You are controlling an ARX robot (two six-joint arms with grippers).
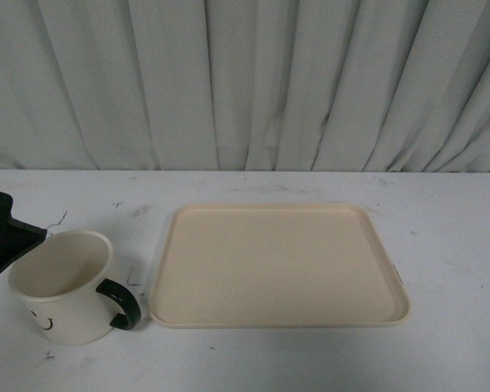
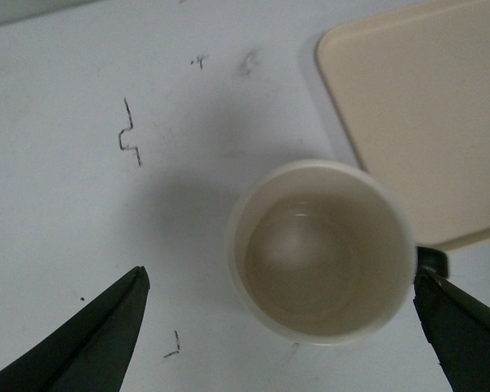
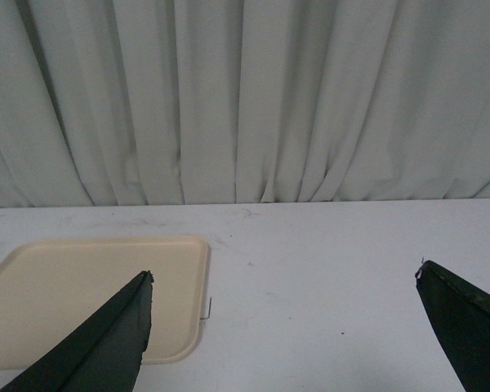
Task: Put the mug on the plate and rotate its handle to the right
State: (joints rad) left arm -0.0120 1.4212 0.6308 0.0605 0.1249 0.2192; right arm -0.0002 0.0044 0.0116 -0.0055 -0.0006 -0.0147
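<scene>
The mug stands on the surface just beside the plate, handle toward it — left gripper spread wide above. Right gripper hangs released over open surface.

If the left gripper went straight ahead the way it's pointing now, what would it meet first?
Probably the mug, which lies straight ahead of the open left gripper, within its spread; how far off is unclear.

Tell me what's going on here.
The left gripper hangs open above the cream-white smiley-face mug, one jaw on each side, not gripping. The mug stands upright on the white table left of the flat beige rectangular tray, not yet on it; its black loop handle points toward the tray. The right gripper is open and empty.
</scene>
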